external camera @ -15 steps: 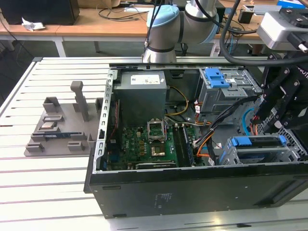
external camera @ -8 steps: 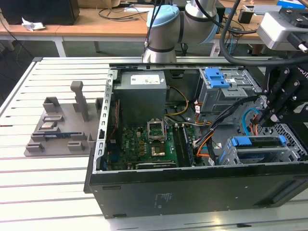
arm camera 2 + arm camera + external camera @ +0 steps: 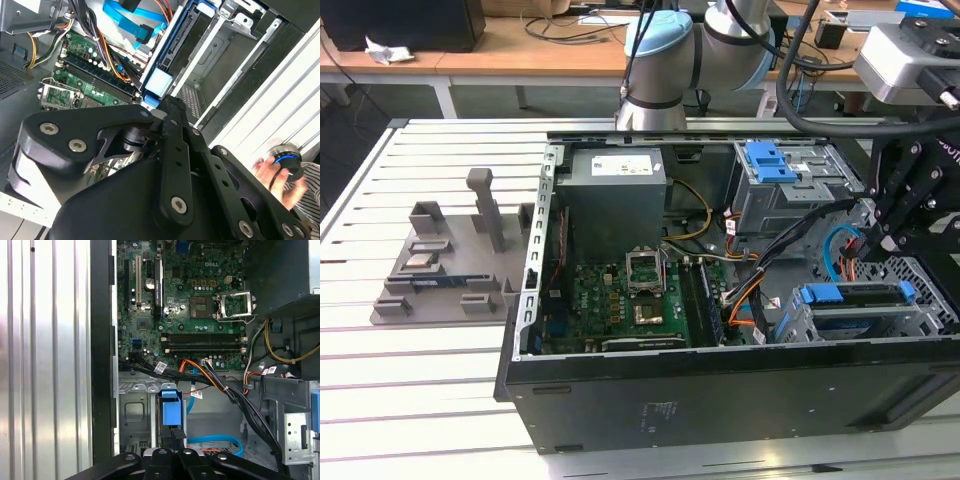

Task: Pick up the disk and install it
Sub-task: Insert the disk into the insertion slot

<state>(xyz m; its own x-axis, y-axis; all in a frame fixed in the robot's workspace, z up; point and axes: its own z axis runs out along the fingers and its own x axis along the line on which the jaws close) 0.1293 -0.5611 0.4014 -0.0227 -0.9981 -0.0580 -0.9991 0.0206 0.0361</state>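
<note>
"DELL" can be read on the motherboard (image 3: 200,295), but no lettering on the power supply's label (image 3: 625,165).

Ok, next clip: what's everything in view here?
computer case: one, black, open, on the slatted table
motherboard: one, green, inside the case
power supply box: one, grey, inside the case
disk: one, blue-framed, in the grey cage, exterior view's right
blue bracket: one, atop the other cage
fixture tray: one, grey, exterior view's left
person's hand: one, holding a dark device
arm: one, grey-blue, behind the case
gripper: one, black, at the disk
</note>
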